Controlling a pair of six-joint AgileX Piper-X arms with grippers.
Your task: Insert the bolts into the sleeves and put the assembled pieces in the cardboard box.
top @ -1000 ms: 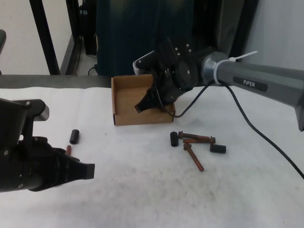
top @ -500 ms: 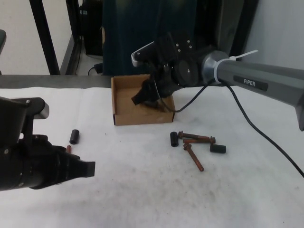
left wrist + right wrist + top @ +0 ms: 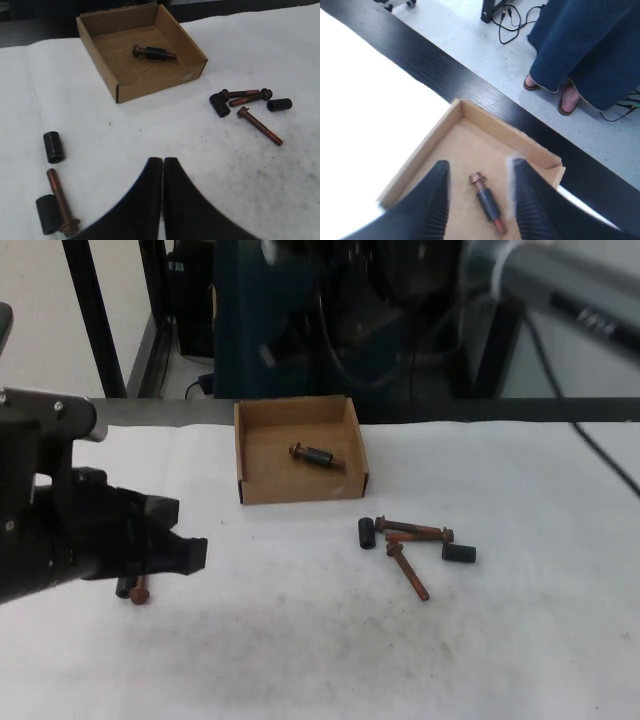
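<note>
Left wrist view: a rusty brown flanged bolt (image 3: 59, 197) lies lower left, just beside a short black cylindrical sleeve (image 3: 47, 227). Left gripper (image 3: 163, 161), bottom centre, fingers pressed together. Open brown cardboard box (image 3: 150, 86), upper centre, holds one assembled piece (image 3: 154, 52). Right gripper (image 3: 480, 165) is spread over it. Next, probably: part the left fingers and grasp the bolt mid-shank, clear of the sleeve.

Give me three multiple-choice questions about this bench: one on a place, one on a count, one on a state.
1. Where is the assembled piece? A in the cardboard box B on the cloth C in a gripper
2. How many loose black sleeves lie outside the box? A two B four C six
3. The left gripper is: A shut B wide open C clamped on a bolt
Answers: 1A, it lies on the box floor; 2B, two near the left gripper, two among the bolts; 3A, its tips touch, nothing between.
</note>
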